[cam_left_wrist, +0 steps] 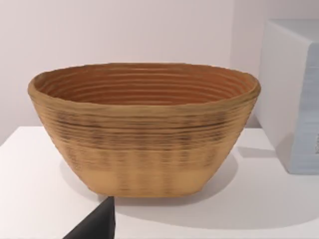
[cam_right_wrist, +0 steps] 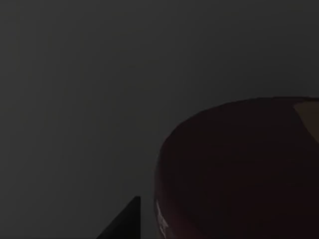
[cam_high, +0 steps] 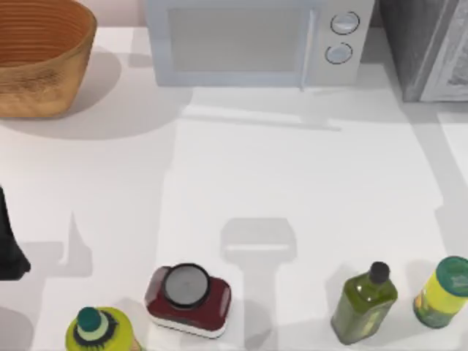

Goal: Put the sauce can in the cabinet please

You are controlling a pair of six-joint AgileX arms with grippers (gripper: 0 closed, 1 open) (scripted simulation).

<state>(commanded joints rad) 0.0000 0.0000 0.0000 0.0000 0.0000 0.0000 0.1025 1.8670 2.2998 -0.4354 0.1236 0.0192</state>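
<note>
Top view: a white tabletop [cam_high: 241, 175] is seen from above. A woven brown wicker basket [cam_high: 40, 55] is set at its far left corner, and a white microwave with two round knobs [cam_high: 252, 40] is placed beside it along the back edge. The large dark grey cabinet with a paler grey door panel [cam_high: 428, 44] is stood at the far right corner, just beside the microwave.

Along the near edge four things are lined up, well apart from the cabinet. They are a yellow-green bottle with a dark green cap [cam_high: 95, 330], a squat dark-red container with a grey round lid [cam_high: 188, 300], an olive-green bottle with a black cap [cam_high: 363, 303] and a yellow-green jar with a green lid [cam_high: 444, 291].

The left arm [cam_high: 9, 241] is parked at the tabletop's left edge. From its wrist the basket [cam_left_wrist: 144, 129] is faced squarely, with a dark tip of the left gripper [cam_left_wrist: 97, 224] seen low before it.

The right wrist view is dark.

Whether either gripper's jaws are wide or narrow cannot be told, and the place of the sauce can cannot be told either.
</note>
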